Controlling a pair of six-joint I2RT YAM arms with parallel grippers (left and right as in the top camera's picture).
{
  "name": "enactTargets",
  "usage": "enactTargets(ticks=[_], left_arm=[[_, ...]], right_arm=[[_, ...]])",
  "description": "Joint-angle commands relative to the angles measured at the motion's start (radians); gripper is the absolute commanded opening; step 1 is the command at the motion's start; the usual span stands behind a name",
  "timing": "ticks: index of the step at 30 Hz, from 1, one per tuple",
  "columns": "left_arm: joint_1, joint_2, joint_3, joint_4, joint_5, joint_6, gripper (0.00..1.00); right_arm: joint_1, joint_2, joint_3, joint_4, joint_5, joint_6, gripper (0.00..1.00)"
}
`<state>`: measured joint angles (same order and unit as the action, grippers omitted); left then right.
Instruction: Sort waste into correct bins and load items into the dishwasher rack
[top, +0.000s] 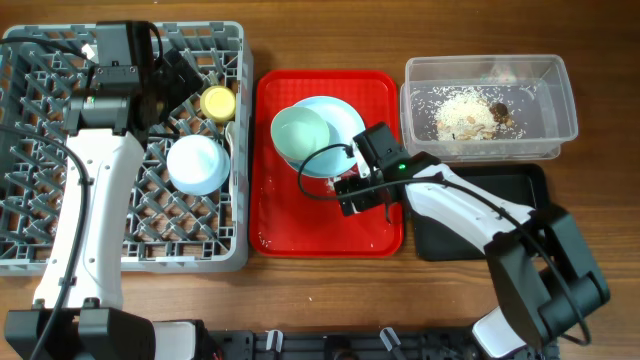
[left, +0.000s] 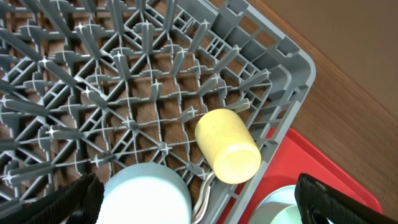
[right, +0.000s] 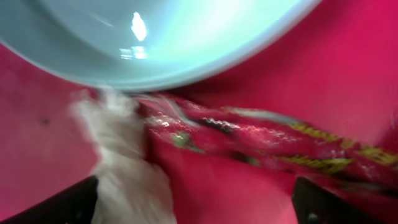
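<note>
Straddling wrapper (right: 267, 140) and tissue (right: 121, 168) under the plate (right: 155, 43) rim, right tool (right: 199, 208) released; left tool (left: 199, 202) released

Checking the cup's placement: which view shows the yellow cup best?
The left wrist view: the yellow cup sits close up, tilted among the dishwasher rack pegs near a corner. Overhead shows the yellow cup small at the rack's edge. The right wrist view misses it.

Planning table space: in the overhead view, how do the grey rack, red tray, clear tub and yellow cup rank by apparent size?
1. grey rack, clearly largest
2. red tray
3. clear tub, somewhat smaller than the tray
4. yellow cup, smallest by far
</note>
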<state>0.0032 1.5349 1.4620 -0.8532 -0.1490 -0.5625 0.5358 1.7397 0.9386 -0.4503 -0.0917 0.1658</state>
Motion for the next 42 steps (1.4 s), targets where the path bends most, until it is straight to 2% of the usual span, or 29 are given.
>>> enactTargets(ticks=[1, 3, 4, 9, 12, 15, 16, 17, 18, 19, 28, 31, 33, 35, 38, 39, 40, 42], left_arm=[[0.003, -0.009, 0.011, 0.003, -0.005, 0.008, 1.0], [0.003, -0.009, 0.012, 0.003, -0.005, 0.008, 1.0], [0.003, -0.009, 0.011, 0.003, -0.005, 0.008, 1.0], [0.003, -0.009, 0.011, 0.003, -0.005, 0.008, 1.0], [0.003, -0.009, 0.012, 0.003, -0.005, 0.008, 1.0], [0.003, -0.009, 0.012, 0.003, -0.005, 0.008, 1.0], [0.003, -0.009, 0.012, 0.003, -0.005, 0.008, 1.0], [0.003, -0.009, 0.012, 0.003, -0.005, 0.008, 1.0], [0.003, -0.009, 0.012, 0.003, -0.005, 0.008, 1.0], [0.003, -0.009, 0.012, 0.003, -0.005, 0.008, 1.0], [0.003, -0.009, 0.012, 0.003, -0.005, 0.008, 1.0], [0.003, -0.009, 0.012, 0.003, -0.005, 0.008, 1.0], [0.003, -0.009, 0.012, 0.003, -0.005, 0.008, 1.0], [0.003, -0.009, 0.011, 0.003, -0.005, 0.008, 1.0], [0.003, -0.009, 0.012, 0.003, -0.005, 0.008, 1.0], [0.003, -0.009, 0.012, 0.003, -0.005, 0.008, 1.0], [0.003, -0.009, 0.011, 0.003, -0.005, 0.008, 1.0], [0.003, -0.009, 0.012, 0.003, -0.005, 0.008, 1.0]], right_arm=[[0.0, 0.065, -0.018, -0.01, 0.027, -0.043, 0.85], [0.0, 0.064, -0.016, -0.011, 0.01, -0.065, 0.26], [0.0, 0.061, -0.008, -0.028, -0.01, -0.063, 0.04], [0.0, -0.035, 0.163, -0.28, -0.203, -0.11, 0.04], [0.0, -0.151, 0.249, -0.393, -0.151, -0.11, 0.04], [0.0, -0.268, 0.252, -0.392, -0.061, -0.11, 0.04], [0.0, -0.298, 0.251, -0.392, -0.041, -0.11, 0.06], [0.0, -0.314, 0.251, -0.392, -0.035, -0.11, 0.22], [0.0, -0.318, 0.251, -0.391, -0.035, -0.111, 0.65], [0.0, -0.316, 0.25, -0.39, -0.036, -0.11, 1.0], [0.0, -0.203, 0.207, -0.37, -0.114, -0.11, 1.0], [0.0, -0.187, 0.203, -0.32, 0.056, -0.109, 0.99], [0.0, -0.185, 0.203, -0.351, 0.032, -0.079, 0.85], [0.0, -0.185, 0.193, -0.358, 0.005, -0.057, 0.83], [0.0, -0.185, 0.181, -0.355, -0.008, -0.058, 0.86], [0.0, -0.185, 0.181, -0.356, -0.031, -0.058, 0.9], [0.0, -0.185, 0.181, -0.355, -0.059, -0.058, 0.99], [0.0, -0.185, 0.181, -0.354, -0.094, -0.058, 1.0]])
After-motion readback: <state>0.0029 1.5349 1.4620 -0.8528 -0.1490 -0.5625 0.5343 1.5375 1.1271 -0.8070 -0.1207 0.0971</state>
